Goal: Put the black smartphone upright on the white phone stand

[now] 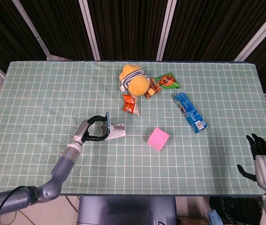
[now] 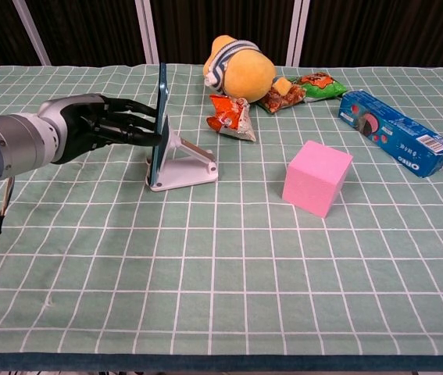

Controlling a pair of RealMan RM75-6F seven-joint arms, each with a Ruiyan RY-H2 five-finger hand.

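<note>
The black smartphone [image 2: 162,117] stands on edge, nearly upright, in the white phone stand [image 2: 191,166] left of the table's middle. My left hand [image 2: 96,126] reaches in from the left, and its fingertips [image 2: 152,131] lie against the phone. In the head view, fingers of the left hand [image 1: 91,129] curve around both sides of the phone [image 1: 107,123], which leans on the stand [image 1: 119,131]. My right hand [image 1: 263,161] hangs off the table's front right corner with its fingers apart, holding nothing.
A pink cube [image 2: 317,177] sits right of the stand. Behind the stand lie an orange snack bag [image 2: 233,117], a yellow plush toy [image 2: 241,70] and a green snack bag [image 2: 319,84]. A blue Oreo box [image 2: 393,133] lies at the right.
</note>
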